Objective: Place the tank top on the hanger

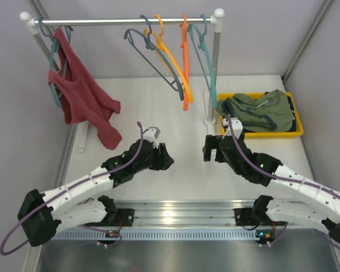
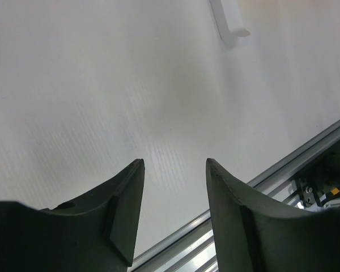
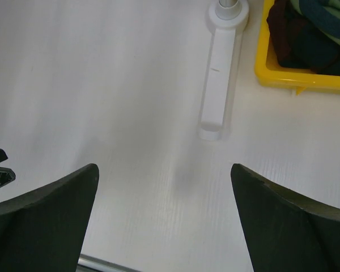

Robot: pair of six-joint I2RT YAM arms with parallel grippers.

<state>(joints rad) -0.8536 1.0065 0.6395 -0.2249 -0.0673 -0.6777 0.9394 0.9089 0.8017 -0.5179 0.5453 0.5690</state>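
Nearest us, our left hand [image 1: 165, 157] hangs over the bare desk [image 1: 181, 122] with its jaws partly apart and empty, and our right hand [image 1: 209, 148] faces it, spread wide and holding nothing. Just beyond the right hand, the yellow bin [image 1: 260, 135] holds the crumpled tank top [image 1: 260, 110] and a darker garment [image 3: 294, 34], clear of both hands. Farthest back, the hanger [image 1: 153, 64] hangs on the rail [image 1: 113, 22] among other hangers, well apart from the tank top.
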